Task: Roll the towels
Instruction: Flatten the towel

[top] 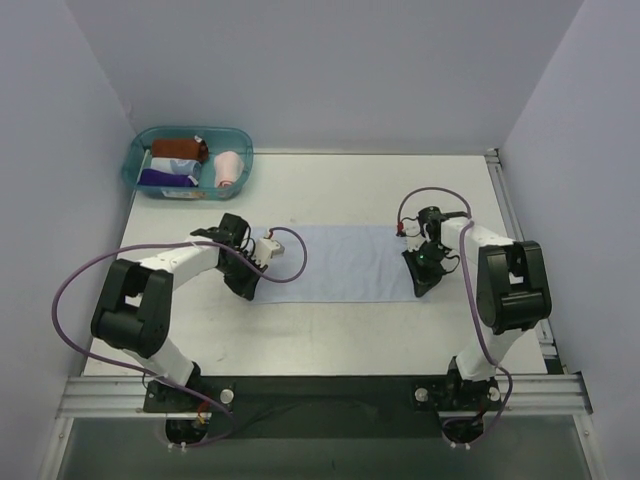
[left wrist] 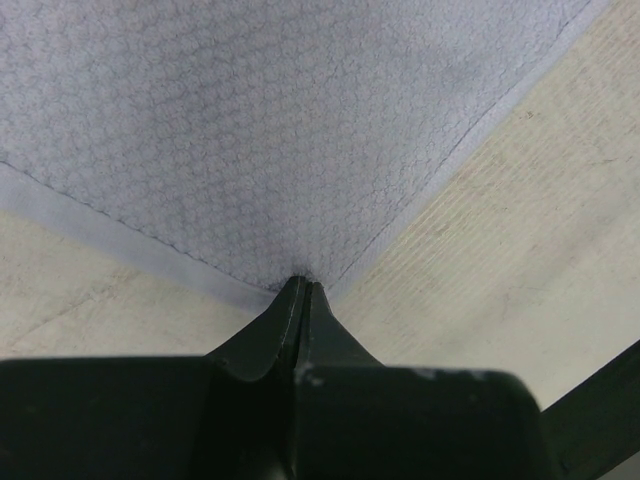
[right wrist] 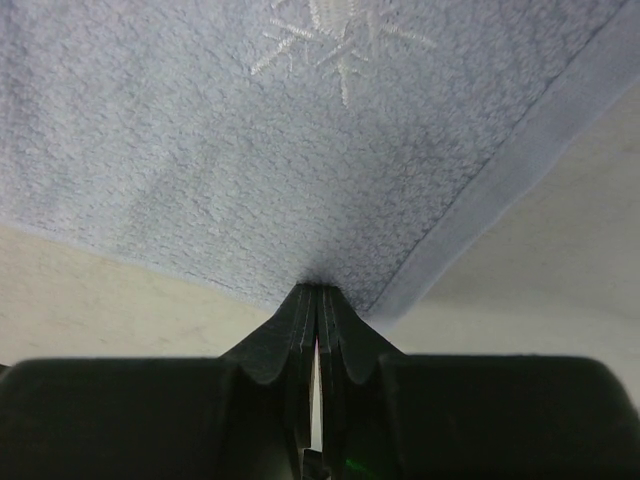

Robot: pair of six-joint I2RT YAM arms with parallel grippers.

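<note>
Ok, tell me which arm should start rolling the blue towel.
Right, narrowly. The left gripper and right gripper each pinch a corner of the blue towel, so it's almost even. Rolling from the right end would carry the roll toward the far-left tub.

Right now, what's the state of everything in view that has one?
light blue terry towel: spread flat on the table, not rolled
left end effector: shut on the towel's near left corner
right end effector: shut on the towel's near right corner
pale pink towel: rolled, lying in the tub
teal see-through plastic tub: upright, no lid, holding rolled cloths
brown cloth: rolled, in the tub
purple cloth: rolled, in the tub
</note>
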